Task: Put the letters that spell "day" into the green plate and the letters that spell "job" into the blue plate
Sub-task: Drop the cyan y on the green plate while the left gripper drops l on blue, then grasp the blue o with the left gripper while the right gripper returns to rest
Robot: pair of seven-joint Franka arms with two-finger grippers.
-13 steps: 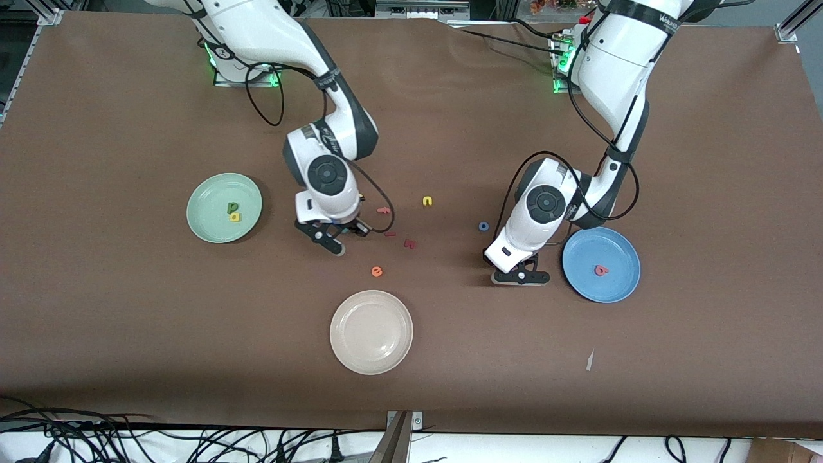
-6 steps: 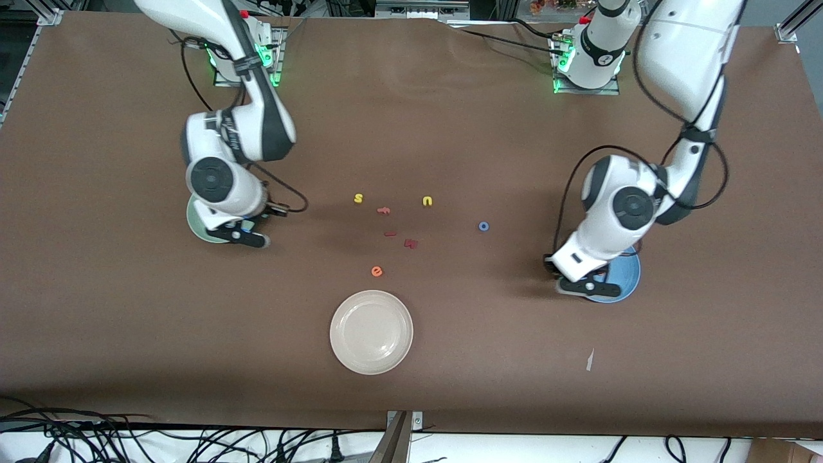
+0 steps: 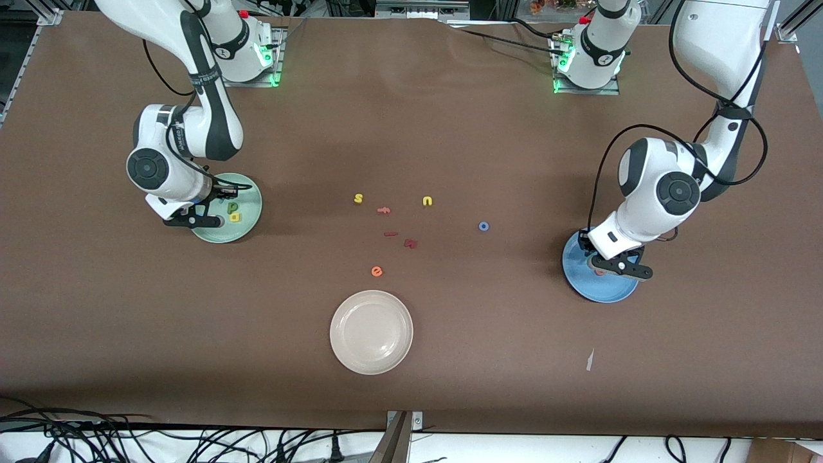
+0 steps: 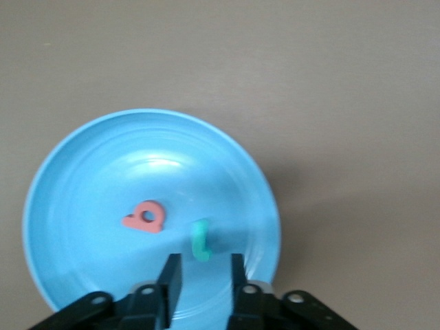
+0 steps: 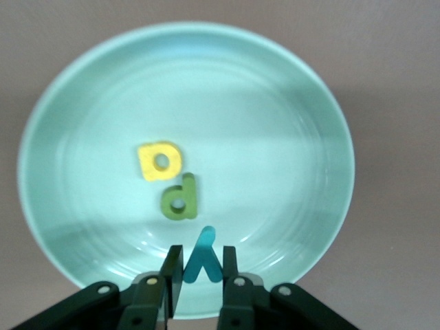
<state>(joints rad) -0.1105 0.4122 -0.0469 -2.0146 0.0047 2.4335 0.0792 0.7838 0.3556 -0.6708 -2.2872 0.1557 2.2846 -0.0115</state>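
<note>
While your right gripper (image 5: 200,269) is hanging over the green plate (image 3: 251,222), its narrowly parted fingers are pinching the light blue "y" (image 5: 203,258) above the "d" (image 5: 180,198) and "a" (image 5: 159,161). Your left gripper (image 4: 204,271) is hanging over the blue plate (image 4: 82,158), fingers apart around nothing; the teal "j" (image 4: 200,240) is lying beside the "b" (image 4: 146,216). The blue "o" (image 3: 483,226) is sitting on the table.
</note>
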